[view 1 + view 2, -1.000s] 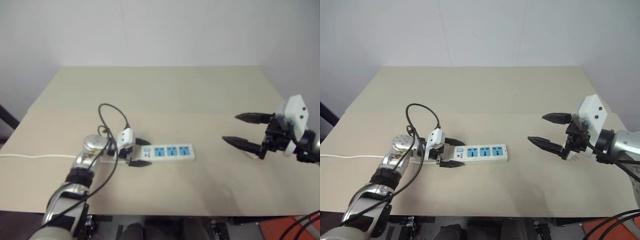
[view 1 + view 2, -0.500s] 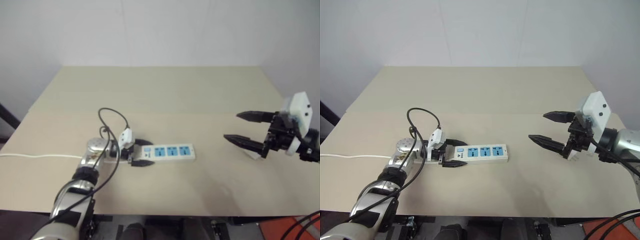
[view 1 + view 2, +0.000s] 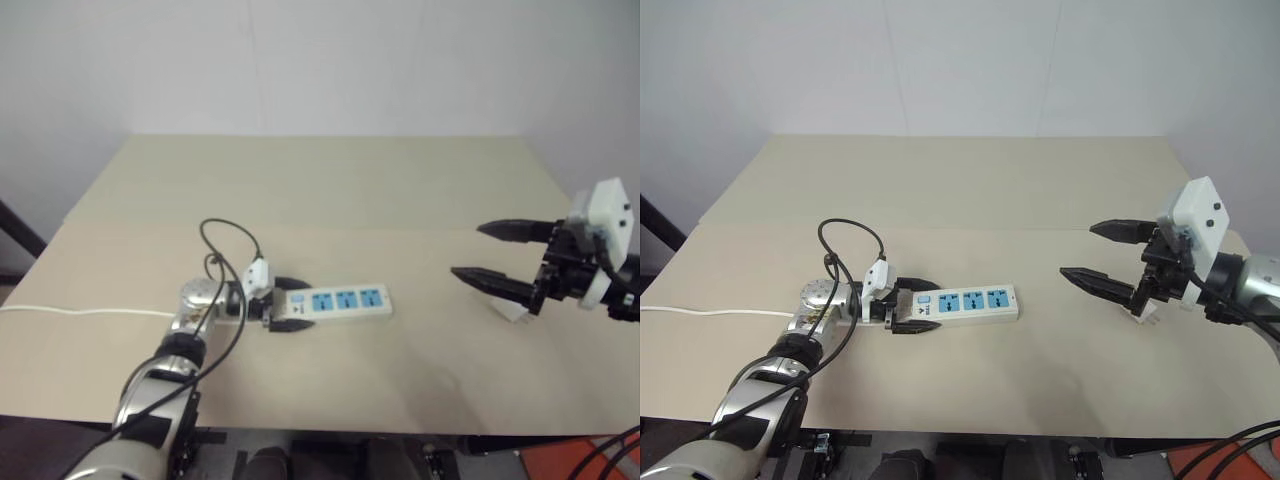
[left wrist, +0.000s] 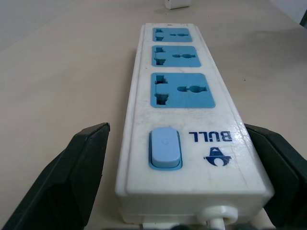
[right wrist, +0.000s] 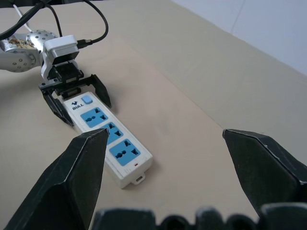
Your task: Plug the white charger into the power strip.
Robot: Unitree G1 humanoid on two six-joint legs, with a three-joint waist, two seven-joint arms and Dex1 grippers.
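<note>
Nearest, at the table's front edge, the left arm lies low across the surface with a black cable looping up from its wrist. Its left gripper (image 3: 912, 306) points along the table toward the right, fingers spread wide, one on each side of the switch end of the power strip (image 3: 970, 302); from the left wrist view a gap shows between the left-hand finger and the strip's side wall, so nothing is gripped. That strip lies flat, a blue switch at the gripper end and then three blue-faced sockets in a row. A thin white cord (image 3: 715, 311) trails from beyond the left arm off the table's left edge.

Further right, well apart from the strip, the right gripper (image 3: 1112, 258) hangs above the table, pointing left and slightly down, fingers wide apart and holding nothing. Just below and behind its fingers, the white charger (image 3: 1144, 311) rests on the table; in the left wrist view it shows as a small white block past the strip's far end.

Bare beige tabletop (image 3: 970, 190) stretches between and beyond them, ending at a plain white wall (image 3: 940, 60).
</note>
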